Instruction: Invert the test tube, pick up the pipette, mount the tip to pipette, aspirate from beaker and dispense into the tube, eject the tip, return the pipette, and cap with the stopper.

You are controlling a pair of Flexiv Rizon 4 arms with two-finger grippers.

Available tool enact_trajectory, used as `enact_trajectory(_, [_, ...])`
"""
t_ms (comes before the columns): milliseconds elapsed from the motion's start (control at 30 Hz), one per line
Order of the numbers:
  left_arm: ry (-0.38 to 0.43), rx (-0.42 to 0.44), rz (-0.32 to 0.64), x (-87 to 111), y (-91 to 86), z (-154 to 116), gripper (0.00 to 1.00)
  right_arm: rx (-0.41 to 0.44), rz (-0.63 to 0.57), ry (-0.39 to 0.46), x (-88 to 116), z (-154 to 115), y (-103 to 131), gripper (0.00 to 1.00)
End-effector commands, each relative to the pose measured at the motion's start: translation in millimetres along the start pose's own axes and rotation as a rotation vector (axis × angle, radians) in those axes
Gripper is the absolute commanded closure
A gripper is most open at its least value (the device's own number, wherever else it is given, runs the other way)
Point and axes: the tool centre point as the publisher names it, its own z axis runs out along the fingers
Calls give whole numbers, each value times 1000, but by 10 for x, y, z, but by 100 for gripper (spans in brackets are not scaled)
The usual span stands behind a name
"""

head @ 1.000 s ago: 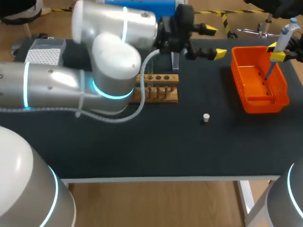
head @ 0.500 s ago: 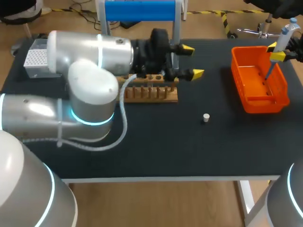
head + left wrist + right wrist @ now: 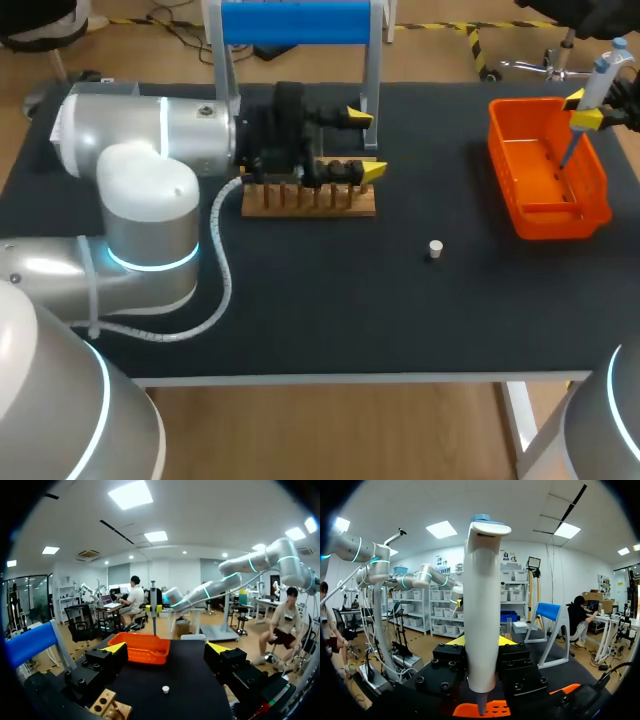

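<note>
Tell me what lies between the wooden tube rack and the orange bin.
Only a small white stopper on bare black tabletop, seen in the head view.

Black tabletop. Wooden rack left of centre, holes along top. Orange bin at right edge, well apart from rack. Blue-topped metal stand behind rack.

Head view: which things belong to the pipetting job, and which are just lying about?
Job: pipette in the right gripper; wooden tube rack; white stopper; orange bin, likely for tips.
Lying about: only the blue-topped frame, perhaps the pipette's stand.
</note>
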Motion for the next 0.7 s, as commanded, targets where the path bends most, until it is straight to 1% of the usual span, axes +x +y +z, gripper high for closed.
enact_trajectory(33, [-9,78,-4,-2,93,-166,0,3,1,4,-8,-13,10,100])
enact_trajectory(100, [-16,81,-8,-9,124,-194,0,3,1,4,-8,-13,10,100])
enact_trajectory(433, [-53,93,-8,21,167,-234,0,3,1,4,-8,-13,10,100])
enact_trajectory(700, [-57,84,-7,20,141,-241,0,3,1,4,-8,-13,10,100])
